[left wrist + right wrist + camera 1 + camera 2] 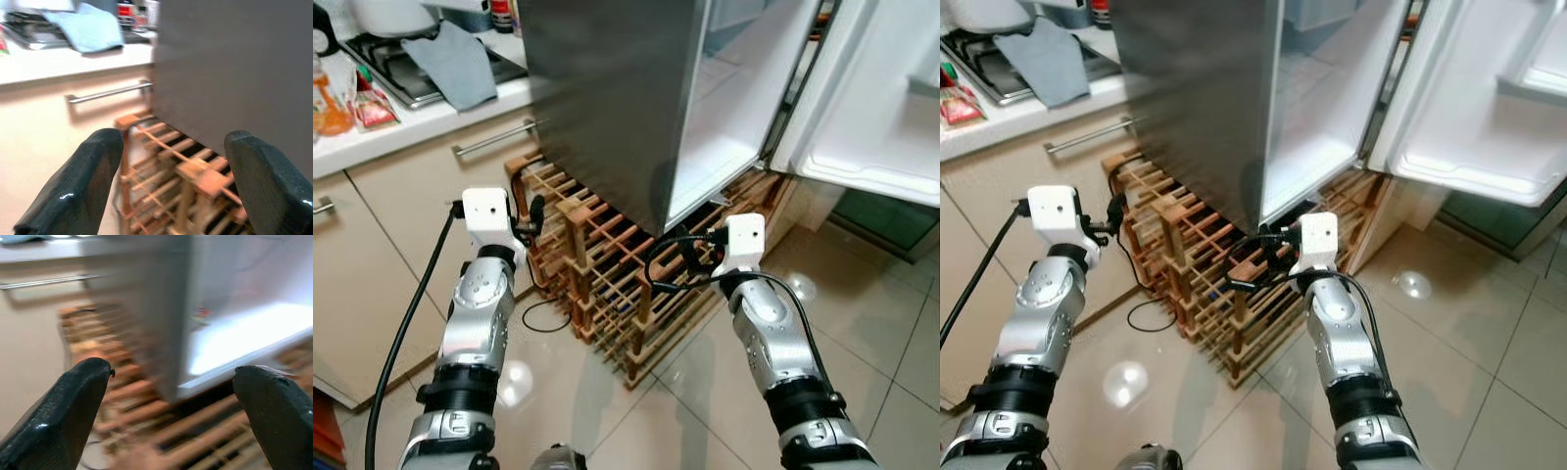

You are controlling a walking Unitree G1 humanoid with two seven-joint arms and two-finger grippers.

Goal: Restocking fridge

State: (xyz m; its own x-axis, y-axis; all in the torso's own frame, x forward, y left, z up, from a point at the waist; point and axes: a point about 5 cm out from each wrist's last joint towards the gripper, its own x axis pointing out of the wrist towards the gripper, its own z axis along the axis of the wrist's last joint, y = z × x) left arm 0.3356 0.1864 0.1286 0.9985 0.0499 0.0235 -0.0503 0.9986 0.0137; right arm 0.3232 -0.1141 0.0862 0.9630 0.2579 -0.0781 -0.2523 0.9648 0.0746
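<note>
Ahead of both claws: fridge [607, 98], door [871, 108] already open; left claw [166, 186] and right claw [171, 416] both spread wide, empty; groceries [357, 103] on surface [411, 122] beyond left claw; restocking judged not yet begun.

Both silver arms reach forward, raised and bent at the elbow. The left gripper [168, 181] and right gripper [176, 416] each hold their fingers spread wide, grasping nothing.
</note>
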